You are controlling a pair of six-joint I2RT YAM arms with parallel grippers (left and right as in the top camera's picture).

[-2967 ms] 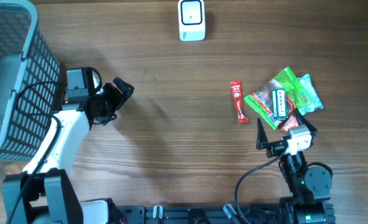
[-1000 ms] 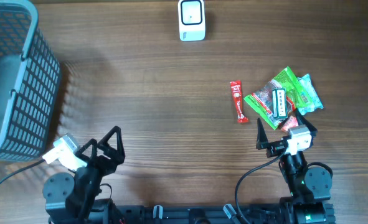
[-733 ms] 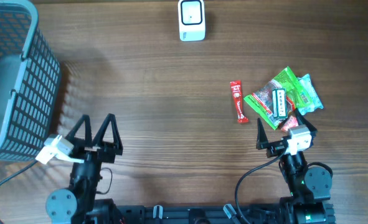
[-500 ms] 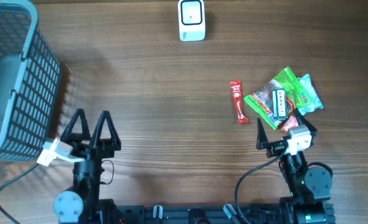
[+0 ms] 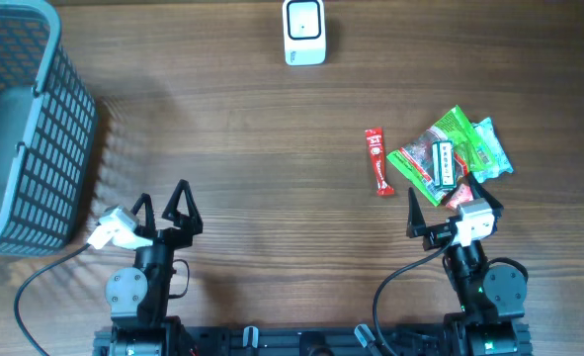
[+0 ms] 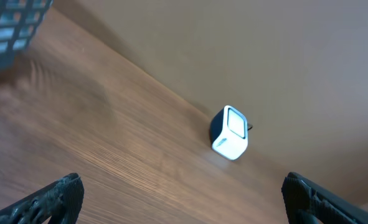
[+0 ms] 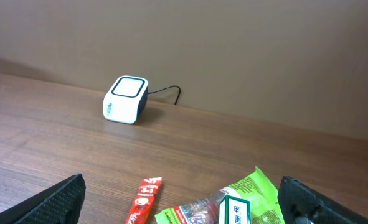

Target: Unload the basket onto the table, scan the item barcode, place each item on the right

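On your far left, a gray mesh basket stood on the brown wooden table. Your left gripper was near the front edge, just to the right of the basket. Its two black fingers were spread wide apart, and they held nothing. From the camera on that wrist, you looked across bare wood. A small white scanner sat at the far edge of the table, near the middle, well apart from both grippers. A thin dark cable came out of its back. Further right, a red snack stick lay flat by itself. Just beside it was a little pile of snacks. A green snack bag was in the pile, with a small packet on top of it. A light blue packet poked out on the pile's right side. Your right gripper was at the near side of that pile. Its fingers were wide apart too, and it held nothing. No snack was near the scanner.
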